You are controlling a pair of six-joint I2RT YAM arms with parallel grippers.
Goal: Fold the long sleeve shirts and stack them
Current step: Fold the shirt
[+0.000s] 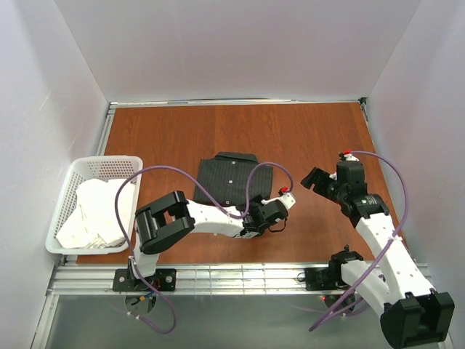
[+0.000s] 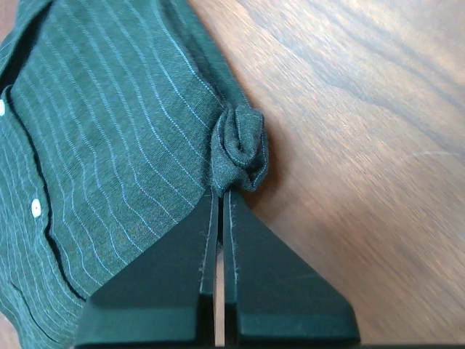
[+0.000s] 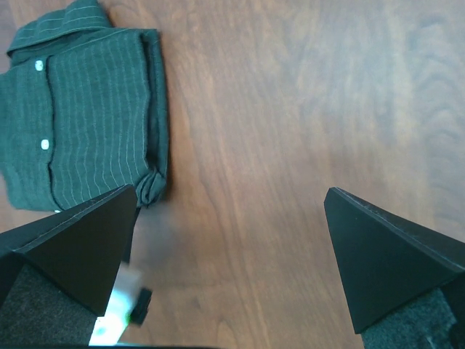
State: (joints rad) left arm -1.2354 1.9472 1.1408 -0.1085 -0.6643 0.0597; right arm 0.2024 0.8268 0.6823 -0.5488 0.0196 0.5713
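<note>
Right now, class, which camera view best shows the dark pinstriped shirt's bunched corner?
Left wrist view: the bunched corner of the dark pinstriped shirt looms close, pinched by the left pincer. Right wrist shows it small; top view, barely.

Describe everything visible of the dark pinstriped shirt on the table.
The shirt is dark charcoal fabric with fine pale pinstripes, collar and white-buttoned placket facing up. It lies folded into a compact rectangle on the wooden table. Its near right corner is bunched into a wad, pinched by the shut left gripper.
</note>
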